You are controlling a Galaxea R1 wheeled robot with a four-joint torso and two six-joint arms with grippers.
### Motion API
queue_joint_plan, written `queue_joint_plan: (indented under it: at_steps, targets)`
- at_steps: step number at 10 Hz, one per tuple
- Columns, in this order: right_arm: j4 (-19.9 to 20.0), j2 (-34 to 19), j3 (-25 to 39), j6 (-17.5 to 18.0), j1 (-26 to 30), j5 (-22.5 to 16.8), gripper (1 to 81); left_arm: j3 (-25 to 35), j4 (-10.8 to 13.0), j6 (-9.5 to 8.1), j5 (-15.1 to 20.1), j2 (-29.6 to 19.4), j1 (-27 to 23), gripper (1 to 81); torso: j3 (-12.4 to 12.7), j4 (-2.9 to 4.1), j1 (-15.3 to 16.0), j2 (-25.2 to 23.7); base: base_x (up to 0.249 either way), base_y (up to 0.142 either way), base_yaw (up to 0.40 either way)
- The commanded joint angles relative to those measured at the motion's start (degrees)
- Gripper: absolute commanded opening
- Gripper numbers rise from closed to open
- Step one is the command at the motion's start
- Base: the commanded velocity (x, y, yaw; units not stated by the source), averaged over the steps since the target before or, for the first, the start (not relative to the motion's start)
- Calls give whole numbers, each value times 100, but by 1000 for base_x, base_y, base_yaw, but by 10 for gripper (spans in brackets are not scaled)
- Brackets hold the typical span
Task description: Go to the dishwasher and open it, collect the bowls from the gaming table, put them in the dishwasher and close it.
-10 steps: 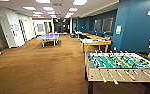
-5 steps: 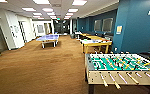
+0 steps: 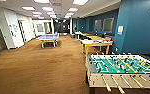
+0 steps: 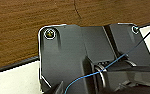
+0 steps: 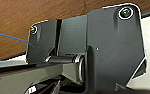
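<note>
Head view: the robot faces down a long room with a brown wood-grain floor (image 3: 41,67). Near right stands the table-football table (image 3: 121,68), its green field crossed by rods with pale handles. Further back on the right is a whitish-topped table with a yellowish edge (image 3: 96,43), which I take for the gaming table; whether bowls lie on it is too small to tell. Far left of centre sits a blue table-tennis table (image 3: 48,38). The right wall (image 3: 138,27) is matt teal; the ceiling carries flat light panels. No dishwasher can be made out here.

Judging from this, the step in hand is driving. Done well, it means holding to the open floor left of the football table, clear of its protruding handles.

Left wrist view: the robot's dark plate hangs above the streaked wooden floor, a thin blue cable looping across. Whether the left pincer is released or clenched, I cannot tell.

Right wrist view: much the same smooth dark plate over floor; the right pincer's state cannot be told either.
</note>
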Motion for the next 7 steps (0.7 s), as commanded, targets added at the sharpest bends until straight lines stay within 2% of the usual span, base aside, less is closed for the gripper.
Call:
queue_joint_plan:
  at_steps: [1, 4, 7]
  targets:
    - [-46, -49, 26, -11, 257, -340, 811, 14, -6, -29, 269, -33, -218, 811, 0, 0, 0, 0, 132, 0, 0]
    - [-46, -14, 26, -11, 266, -340, 811, 14, -6, -29, 269, -33, -218, 811, 0, 0, -3, -2, 132, 0, 0]
    - [-46, 3, 26, -20, 240, -340, 811, 14, -15, -29, 269, -42, -218, 811, 0, 0, -3, 0, 132, 69, 0]
